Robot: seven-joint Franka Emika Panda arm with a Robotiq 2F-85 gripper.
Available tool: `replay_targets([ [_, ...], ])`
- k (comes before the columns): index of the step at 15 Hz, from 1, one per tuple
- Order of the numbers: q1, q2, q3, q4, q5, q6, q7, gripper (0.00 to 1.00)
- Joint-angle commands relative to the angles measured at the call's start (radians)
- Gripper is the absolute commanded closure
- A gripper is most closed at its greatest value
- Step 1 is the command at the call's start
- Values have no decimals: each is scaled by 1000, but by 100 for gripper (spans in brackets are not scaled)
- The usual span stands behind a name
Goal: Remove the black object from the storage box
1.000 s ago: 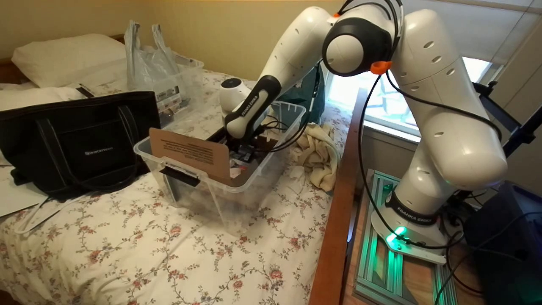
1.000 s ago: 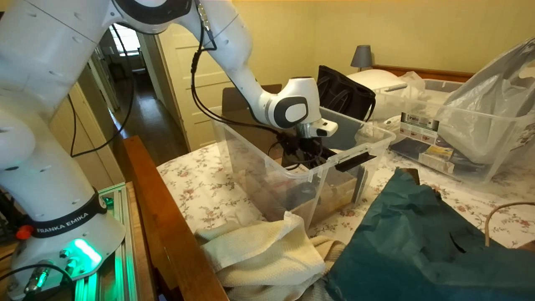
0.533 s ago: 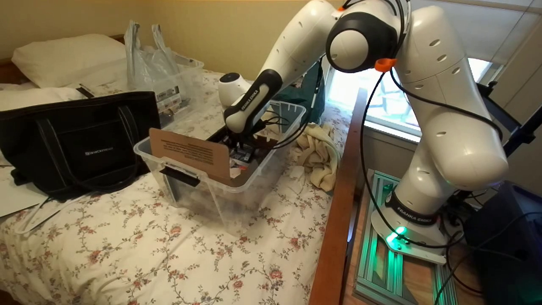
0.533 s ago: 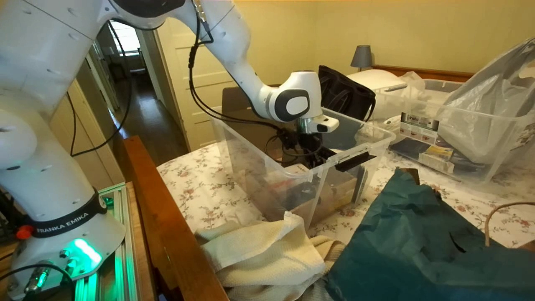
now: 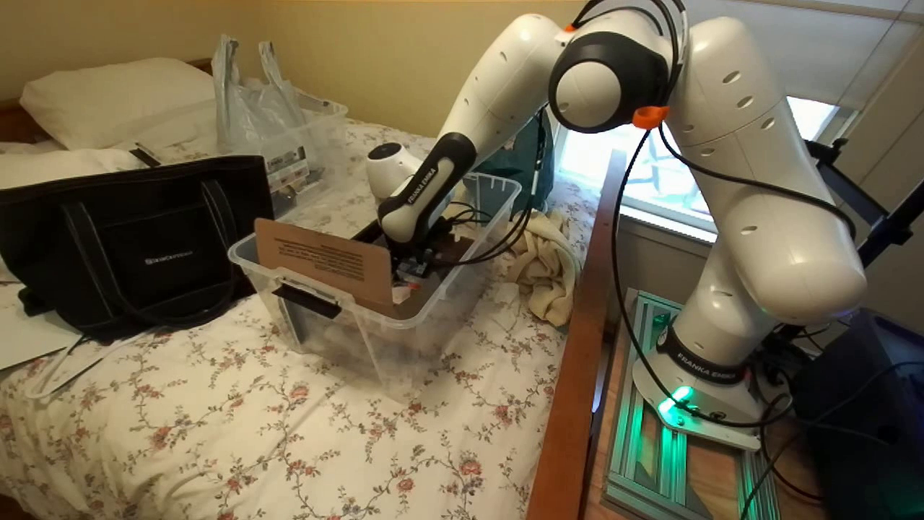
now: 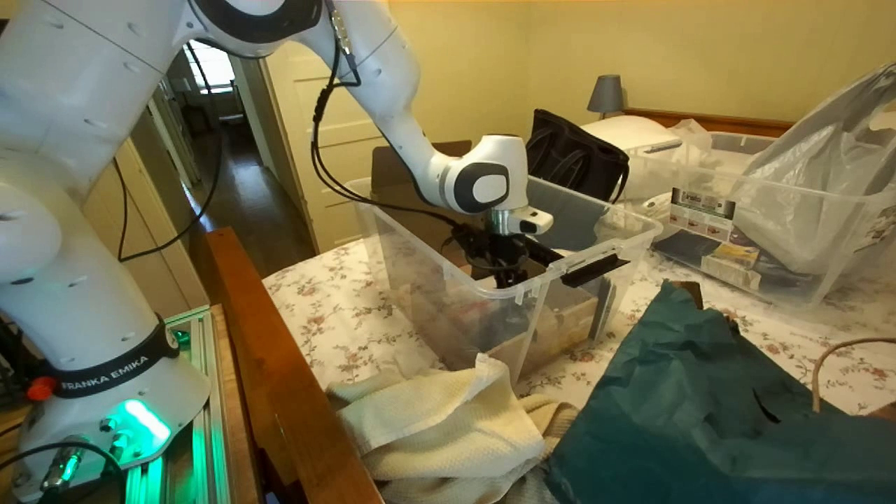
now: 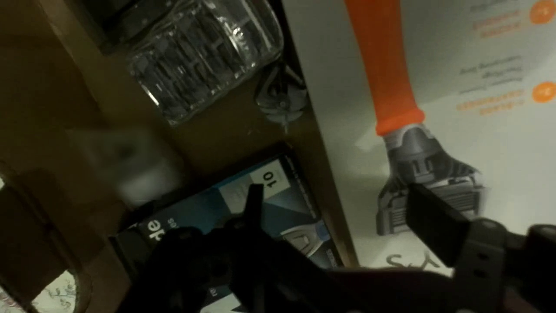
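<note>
The storage box (image 5: 361, 347) is a clear plastic bin standing on the bed. My gripper (image 6: 507, 273) reaches down inside it, its fingertips partly hidden there. In the wrist view the gripper (image 7: 336, 191) stands open, its fingers wide apart. A dark blue-black carton (image 7: 273, 217) marked "10" lies below the left finger; a pale package (image 7: 347, 126) with an orange razor picture lies below the right one. A black item (image 7: 130, 21) is cut off at the top left. Which dark thing is the black object I cannot tell. A dim reddish shape low between the fingers is unclear.
A brown cardboard flap (image 5: 325, 256) sticks up at the bin's near end. Beside the bin lie a large black bag (image 5: 144, 245), a cream towel (image 6: 448, 427) and a teal bag (image 6: 672, 420). Another clear bin (image 6: 777, 189) holds a plastic bag. A wooden rail (image 5: 577, 361) edges the bed.
My hand rose slightly half a second ago and has since come down again, shifting a little to the left in both exterior views. The bin and its surroundings have stayed put.
</note>
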Motion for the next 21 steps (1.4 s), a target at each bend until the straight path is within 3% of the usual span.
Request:
replay_targets([
  [1, -5, 28, 25, 24, 2, -26, -38, 0],
  [7, 12, 64, 38, 28, 5, 3, -22, 0],
  [14, 53, 111, 6, 39, 0, 72, 38, 0],
  [15, 54, 113, 6, 41, 1, 71, 39, 3],
  [16, 56, 114, 5, 42, 3, 70, 43, 26],
  [18, 56, 113, 5, 42, 6, 68, 46, 30],
  [21, 38, 104, 17, 41, 20, 61, 31, 51],
])
